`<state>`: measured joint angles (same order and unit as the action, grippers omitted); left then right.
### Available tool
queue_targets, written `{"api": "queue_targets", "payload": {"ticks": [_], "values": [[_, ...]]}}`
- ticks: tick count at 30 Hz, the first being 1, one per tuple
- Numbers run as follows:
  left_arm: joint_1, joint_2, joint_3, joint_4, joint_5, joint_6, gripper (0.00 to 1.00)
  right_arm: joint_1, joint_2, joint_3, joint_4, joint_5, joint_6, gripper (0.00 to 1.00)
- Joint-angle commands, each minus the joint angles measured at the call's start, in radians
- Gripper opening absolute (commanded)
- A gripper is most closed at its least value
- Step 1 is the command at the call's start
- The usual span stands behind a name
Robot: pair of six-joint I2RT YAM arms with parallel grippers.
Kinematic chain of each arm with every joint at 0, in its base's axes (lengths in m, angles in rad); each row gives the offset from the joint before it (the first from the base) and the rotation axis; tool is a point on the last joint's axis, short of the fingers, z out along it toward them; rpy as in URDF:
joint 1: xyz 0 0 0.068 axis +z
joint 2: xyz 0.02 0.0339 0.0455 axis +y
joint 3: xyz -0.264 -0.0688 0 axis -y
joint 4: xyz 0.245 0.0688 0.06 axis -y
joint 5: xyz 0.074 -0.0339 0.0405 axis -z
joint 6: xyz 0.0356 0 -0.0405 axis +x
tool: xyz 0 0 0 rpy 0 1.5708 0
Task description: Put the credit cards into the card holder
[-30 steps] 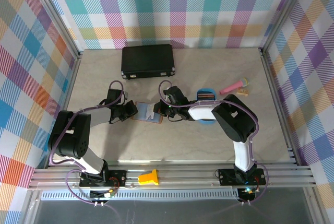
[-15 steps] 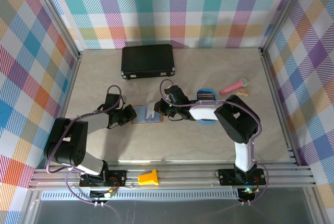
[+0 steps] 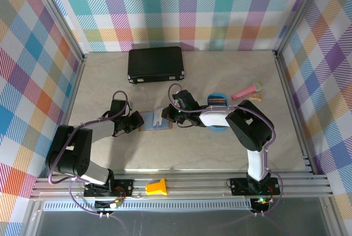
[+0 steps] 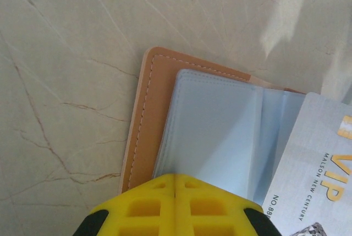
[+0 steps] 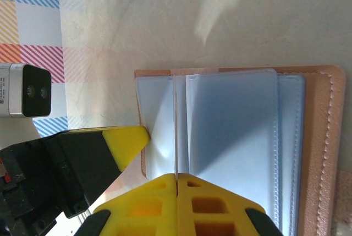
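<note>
Now left end effector (image 4: pixel 176 178) rests closed on the card holder (image 4: pixel 147 120); right end effector (image 5: pixel 176 177) pinches a grey card (image 4: pixel 313 159).

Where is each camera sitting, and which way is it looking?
Top external: high above and behind the arms, looking down at the table; both arms show, the left gripper and right gripper meeting at the card holder.
Left wrist: on the left arm, looking past its shut yellow fingers onto the open card holder and a grey card.
Right wrist: on the right arm, looking the opposite way across the holder; its shut fingers and the left gripper's tip show.
Shared: both wrist views show the holder's blue pockets.
</note>
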<state>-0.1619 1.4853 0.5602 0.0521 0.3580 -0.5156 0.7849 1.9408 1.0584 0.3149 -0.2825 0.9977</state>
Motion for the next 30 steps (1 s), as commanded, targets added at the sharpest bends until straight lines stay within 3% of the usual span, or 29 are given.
{"api": "queue_targets", "payload": {"ticks": [1,30], "values": [[0.008,0.012,-0.022,-0.054,0.001,0.000,0.05,-0.001,0.027,-0.006,0.036,-0.020,0.016,0.00],[0.008,0.049,-0.030,-0.026,0.001,-0.008,0.05,-0.001,0.103,0.030,0.006,-0.112,0.003,0.00]]}}
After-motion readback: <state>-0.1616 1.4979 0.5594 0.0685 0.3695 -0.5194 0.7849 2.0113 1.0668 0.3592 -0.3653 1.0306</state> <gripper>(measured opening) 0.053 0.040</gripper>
